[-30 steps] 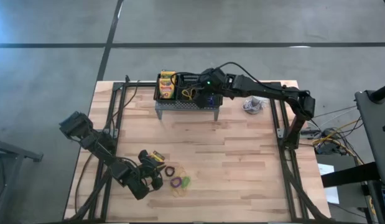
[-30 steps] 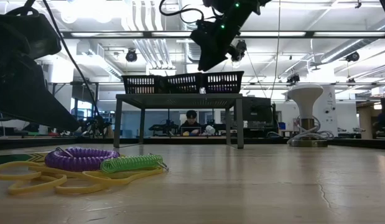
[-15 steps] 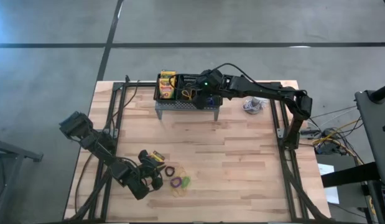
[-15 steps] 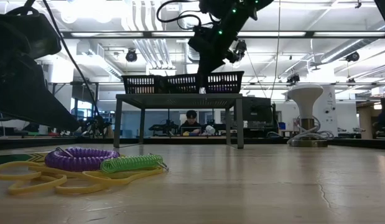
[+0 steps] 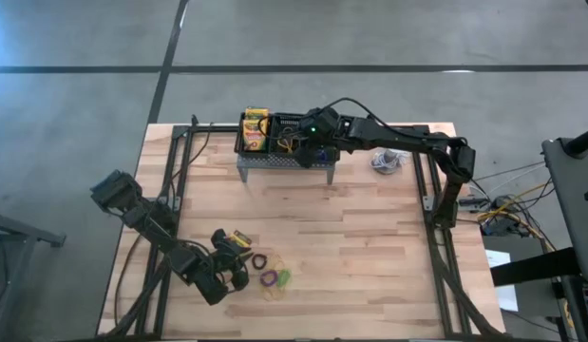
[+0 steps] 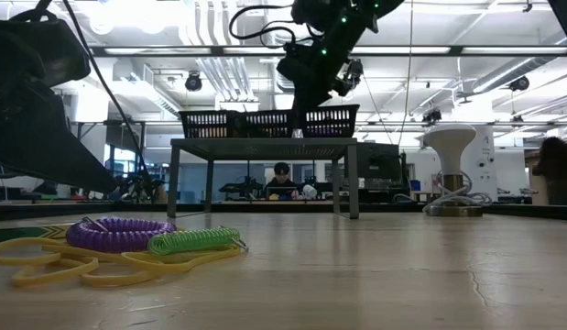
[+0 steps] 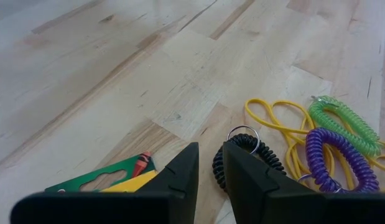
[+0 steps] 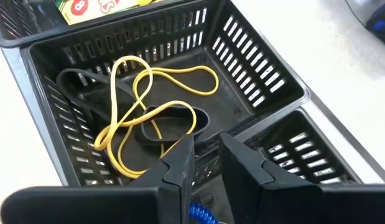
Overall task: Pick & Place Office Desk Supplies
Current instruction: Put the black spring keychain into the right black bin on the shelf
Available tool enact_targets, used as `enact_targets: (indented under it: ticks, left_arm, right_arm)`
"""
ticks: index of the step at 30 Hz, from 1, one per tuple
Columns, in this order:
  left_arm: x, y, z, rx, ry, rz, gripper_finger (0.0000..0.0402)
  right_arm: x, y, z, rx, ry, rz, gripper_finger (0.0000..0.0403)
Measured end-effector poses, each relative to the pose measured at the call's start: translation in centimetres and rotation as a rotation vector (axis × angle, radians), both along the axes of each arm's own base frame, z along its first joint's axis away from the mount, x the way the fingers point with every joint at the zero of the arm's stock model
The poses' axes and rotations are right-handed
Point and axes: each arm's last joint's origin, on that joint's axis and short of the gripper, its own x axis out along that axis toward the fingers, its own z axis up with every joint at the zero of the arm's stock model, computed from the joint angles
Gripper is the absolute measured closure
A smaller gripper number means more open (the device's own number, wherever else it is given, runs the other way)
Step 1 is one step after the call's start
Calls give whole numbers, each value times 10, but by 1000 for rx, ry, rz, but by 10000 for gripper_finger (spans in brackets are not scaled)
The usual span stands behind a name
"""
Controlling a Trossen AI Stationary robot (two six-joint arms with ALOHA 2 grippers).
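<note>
Three black mesh baskets point(image 5: 286, 139) sit in a row on the grey stand point(image 5: 284, 163) at the far edge. The left one holds crayon boxes point(image 5: 255, 131). The middle one point(image 8: 254, 74) holds yellow bands point(image 8: 148, 93) and black bands point(image 8: 170, 121). My right gripper point(image 8: 206, 143) hovers above them, its fingers barely parted and empty; a blue coil point(image 8: 201, 214) shows under them. A crayon box point(image 7: 111, 180), a black coil point(image 7: 242, 155), a purple coil point(image 7: 332, 155), a green coil point(image 7: 341, 121) and yellow bands point(image 7: 273, 115) lie on the table. My left gripper point(image 7: 209, 149) rests near them, slightly open and empty.
A white dome object point(image 5: 387, 160) stands on the table right of the stand. In the low view the stand point(image 6: 265, 147) rises on legs, with the purple coil point(image 6: 118, 234) and green coil point(image 6: 196, 241) in front. Bare wood point(image 5: 369, 247) lies between the stand and the bands.
</note>
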Motion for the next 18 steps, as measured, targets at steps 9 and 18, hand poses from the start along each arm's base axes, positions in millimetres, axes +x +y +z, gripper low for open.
enact_targets:
  ticks: [9,18]
  left_arm:
    - [0,0,0,-1,0,0,323]
    - [0,0,0,-2,-1,1,323]
  right_arm:
    - [-1,9,15,-59,-5,68,332]
    - [-3,131,41,-233,-23,278,360]
